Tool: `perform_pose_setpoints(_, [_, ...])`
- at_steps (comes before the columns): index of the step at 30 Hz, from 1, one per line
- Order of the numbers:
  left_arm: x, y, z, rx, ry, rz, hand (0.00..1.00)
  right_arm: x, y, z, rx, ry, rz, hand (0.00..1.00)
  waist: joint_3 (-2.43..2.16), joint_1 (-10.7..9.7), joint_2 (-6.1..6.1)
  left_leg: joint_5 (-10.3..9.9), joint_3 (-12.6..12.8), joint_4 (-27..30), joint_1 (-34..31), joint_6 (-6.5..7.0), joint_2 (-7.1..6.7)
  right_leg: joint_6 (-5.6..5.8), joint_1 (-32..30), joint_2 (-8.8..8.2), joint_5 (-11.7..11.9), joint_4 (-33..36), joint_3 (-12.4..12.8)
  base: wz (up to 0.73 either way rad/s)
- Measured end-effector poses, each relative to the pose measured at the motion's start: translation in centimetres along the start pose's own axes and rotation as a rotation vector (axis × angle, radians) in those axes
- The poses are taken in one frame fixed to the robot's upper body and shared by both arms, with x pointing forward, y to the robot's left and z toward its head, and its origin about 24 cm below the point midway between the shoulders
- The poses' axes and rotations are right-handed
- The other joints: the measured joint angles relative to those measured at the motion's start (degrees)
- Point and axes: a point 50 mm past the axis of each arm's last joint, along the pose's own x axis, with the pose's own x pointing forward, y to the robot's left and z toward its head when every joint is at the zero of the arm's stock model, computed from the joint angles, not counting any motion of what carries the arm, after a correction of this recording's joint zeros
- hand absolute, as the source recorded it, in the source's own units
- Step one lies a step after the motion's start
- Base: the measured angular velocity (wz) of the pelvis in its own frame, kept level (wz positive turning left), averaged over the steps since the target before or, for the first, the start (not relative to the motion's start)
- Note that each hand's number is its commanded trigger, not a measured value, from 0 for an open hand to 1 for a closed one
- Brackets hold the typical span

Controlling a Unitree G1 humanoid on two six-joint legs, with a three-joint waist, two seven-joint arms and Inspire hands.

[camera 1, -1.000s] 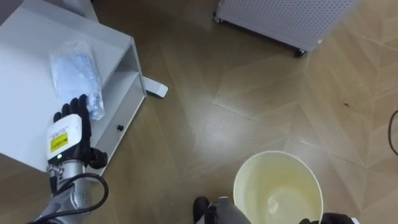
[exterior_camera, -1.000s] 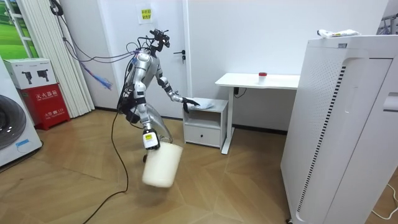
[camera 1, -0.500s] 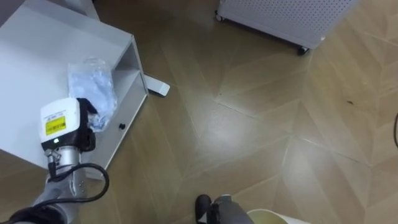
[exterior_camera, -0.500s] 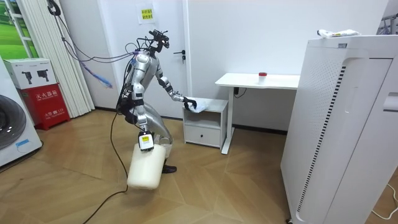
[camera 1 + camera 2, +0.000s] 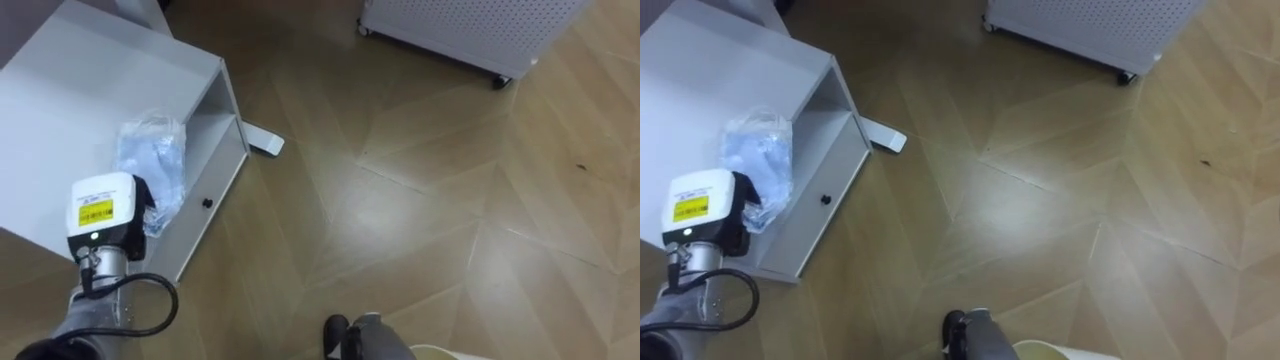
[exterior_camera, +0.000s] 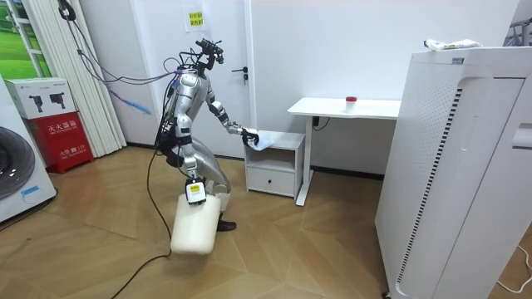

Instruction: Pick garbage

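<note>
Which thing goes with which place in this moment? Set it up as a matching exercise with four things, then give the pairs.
Things
1. plastic bag
2. bin
3. small red object
4. red box

Places
A. on the white desk
B. on the floor at the room view's left, under a white box
C. on the low white cabinet, gripped by the left hand
D. hanging low at the right hand, beside the robot's legs

Pairs: 1-C, 2-D, 3-A, 4-B
</note>
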Motion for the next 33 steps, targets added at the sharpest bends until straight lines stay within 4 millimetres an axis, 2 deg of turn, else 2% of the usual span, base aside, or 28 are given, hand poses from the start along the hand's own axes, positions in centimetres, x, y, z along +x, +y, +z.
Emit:
perform_pose_setpoints(5, [-0.4, -0.3, 2.1, -0.105, -0.037, 0.039, 1.0, 0.2, -0.3, 1.0, 0.029, -0.033, -0.025, 1.0, 0.07, 0.27, 0.11, 0.25, -0.12, -0.96, 2.17, -0.39, -0.44, -0.16, 2.27, -0.48, -0.19, -0.57, -0.25, 0.04])
perform_pose_setpoints(6, [-0.5, -0.3, 2.8, -0.138, -0.061, 0.061, 1.0, 0.2, -0.3, 1.4, 0.054, -0.049, -0.034, 1.0, 0.07, 0.37, 0.11, 0.36, 0.05, -1.63, 2.84, -0.56, -0.45, 0.02, 3.04, -0.46, -0.08, -1.24, -0.24, 0.0])
perform_pose_setpoints(8, [-0.7, 0.0, 4.1, -0.21, -0.113, 0.1, 1.0, 0.2, -0.5, 1.9, 0.099, -0.074, -0.052, 1.0, 0.08, 0.38, 0.0, 1.26, 0.32, -3.54, 3.92, -0.07, -0.49, 0.61, 3.99, -0.54, 0.29, -2.88, -0.22, 0.04])
perform_pose_setpoints(11, [-2.1, -0.4, 6.2, -0.366, -0.161, 0.123, 1.0, 0.3, -0.7, 2.8, 0.167, -0.106, -0.083, 1.0, 0.09, 0.69, -0.16, 2.94, 1.5, -7.67, 6.29, -0.18, -0.14, 0.93, 6.24, 0.08, 1.81, -6.9, -0.02, -0.05])
perform_pose_setpoints(13, [-3.3, -1.0, 7.8, -0.44, -0.196, 0.105, 1.0, 0.3, -0.9, 3.5, 0.226, -0.126, -0.097, 1.0, 0.06, 0.59, -0.39, 3.85, 1.69, -9.71, 7.79, -0.4, -0.43, 1.06, 7.61, 0.17, 2.26, -8.54, 0.02, -0.02])
perform_pose_setpoints(15, [-4.7, -1.4, 10.0, -0.534, -0.253, 0.075, 1.0, 0.4, -0.6, 4.7, 0.258, -0.155, -0.104, 1.0, 0.02, 0.69, -1.37, 4.26, 1.83, -11.49, 9.26, -0.74, -0.45, 0.46, 8.97, 0.64, 2.93, -10.22, 0.07, -0.03])
perform_pose_setpoints(16, [-5.0, -1.5, 10.4, -0.553, -0.267, 0.063, 1.0, 0.4, -0.5, 5.1, 0.267, -0.163, -0.104, 1.0, 0.0, 0.83, -1.46, 4.29, 1.82, -11.79, 9.52, -0.8, -0.44, 0.48, 9.26, 1.0, 3.1, -10.85, 0.06, -0.13])
perform_pose_setpoints(20, [-7.6, -3.1, 12.9, -0.621, -0.353, -0.099, 1.0, 0.3, 0.3, 7.4, 0.338, -0.227, -0.105, 1.0, -0.19, 1.15, -3.13, 4.81, 1.89, -14.4, 11.74, -1.16, -0.22, 0.22, 11.31, 2.03, 3.85, -13.45, 0.17, -0.07])
perform_pose_setpoints(21, [-8.7, -3.7, 13.3, -0.631, -0.372, -0.155, 1.0, 0.3, 0.6, 7.8, 0.366, -0.24, -0.096, 1.0, -0.56, 1.46, -3.75, 4.85, 2.19, -14.96, 12.41, -1.21, 0.09, 0.21, 11.84, 2.36, 3.9, -14.01, 0.26, -0.15])
perform_pose_setpoints(24, [-10.8, -5.2, 14.2, -0.642, -0.405, -0.297, 1.0, 0.1, 1.5, 8.8, 0.42, -0.267, -0.056, 1.0, -1.08, 2.0, -4.7, 4.87, 2.66, -16.19, 14.01, -1.14, 0.48, 0.32, 13.32, 3.04, 4.02, -15.36, 0.63, -0.13])
perform_pose_setpoints(27, [-12.5, -6.0, 15.0, -0.669, -0.44, -0.437, 1.0, -0.1, 2.4, 9.8, 0.44, -0.3, -0.003, 1.0, -1.31, 1.9, -5.16, 4.92, 3.3, -17.52, 15.87, -1.0, 0.42, 0.67, 14.73, 2.99, 4.09, -16.32, 1.08, -0.03])
perform_pose_setpoints(29, [-13.3, -6.3, 15.6, -0.698, -0.453, -0.525, 1.0, -0.2, 2.7, 10.4, 0.447, -0.312, 0.017, 1.0, -1.24, 1.93, -5.53, 4.82, 3.69, -17.92, 16.8, -0.81, 0.36, 0.95, 15.26, 2.83, 4.0, -16.36, 1.49, -0.06])
perform_pose_setpoints(31, [-14.0, -6.8, 15.9, -0.694, -0.474, -0.608, 1.0, -0.2, 3.3, 10.4, 0.452, -0.311, 0.037, 1.0, -1.24, 1.85, -6.04, 4.82, 3.89, -18.33, 17.6, -0.74, 0.39, 1.05, 16.08, 2.8, 4.03, -16.82, 1.45, -0.02])
perform_pose_setpoints(33, [-15.4, -7.5, 16.2, -0.681, -0.501, -0.713, 1.0, -0.4, 4.1, 10.2, 0.455, -0.306, 0.062, 1.0, -1.47, 1.81, -6.71, 4.78, 3.89, -18.75, 18.3, -0.67, 0.36, 1.26, 16.77, 2.91, 4.09, -17.39, 1.46, 0.0])
